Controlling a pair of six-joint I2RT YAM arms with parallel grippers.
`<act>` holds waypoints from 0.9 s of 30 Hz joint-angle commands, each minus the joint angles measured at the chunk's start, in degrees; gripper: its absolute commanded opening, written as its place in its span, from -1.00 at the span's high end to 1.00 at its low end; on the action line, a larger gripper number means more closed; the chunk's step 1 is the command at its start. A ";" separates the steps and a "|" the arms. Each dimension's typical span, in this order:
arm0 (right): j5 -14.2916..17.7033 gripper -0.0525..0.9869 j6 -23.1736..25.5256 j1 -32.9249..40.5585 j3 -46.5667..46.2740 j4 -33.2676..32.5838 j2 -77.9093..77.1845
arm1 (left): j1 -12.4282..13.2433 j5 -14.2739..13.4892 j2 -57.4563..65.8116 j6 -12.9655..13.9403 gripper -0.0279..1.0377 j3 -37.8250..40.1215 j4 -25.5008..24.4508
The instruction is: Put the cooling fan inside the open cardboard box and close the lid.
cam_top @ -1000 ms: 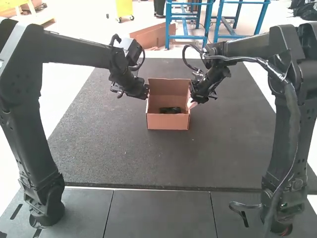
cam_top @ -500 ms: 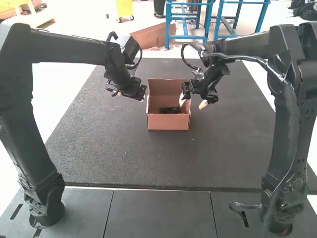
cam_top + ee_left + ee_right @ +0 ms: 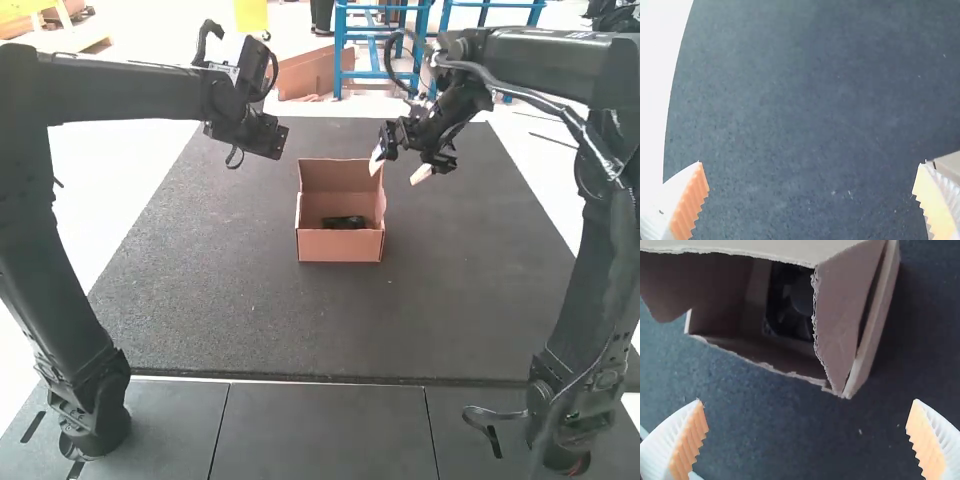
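A: High view, item one: cooling fan [image 3: 343,221]?
B: Dark shape low inside the cardboard box [image 3: 340,245], mostly hidden by the walls. Right wrist view shows black blades past a torn flap [image 3: 840,325].
A: Surface?
B: Dark mat [image 3: 200,280] on the table [image 3: 320,430]. Box upright near the mat's middle, top open.
A: Pincers?
B: Left pincer [image 3: 812,167] above the mat, beyond the box's left corner, fingers wide apart, empty. Right pincer [image 3: 398,168] over the box's far right corner, spread wide, empty.
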 commanded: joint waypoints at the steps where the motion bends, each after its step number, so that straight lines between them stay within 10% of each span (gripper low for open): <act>1: 1.73 -0.85 -2.49 -3.05 -2.13 2.44 -5.73 | -0.18 -2.31 2.46 1.74 -0.87 4.96 0.76; 12: 18.60 -0.85 -5.66 -6.83 -18.48 25.20 -16.28 | -3.08 -1.78 10.20 1.83 -0.87 14.28 0.84; 27: 14.65 -0.84 -4.43 -10.35 -18.65 26.70 -16.54 | -4.75 5.16 15.56 -2.04 -0.87 14.46 -7.07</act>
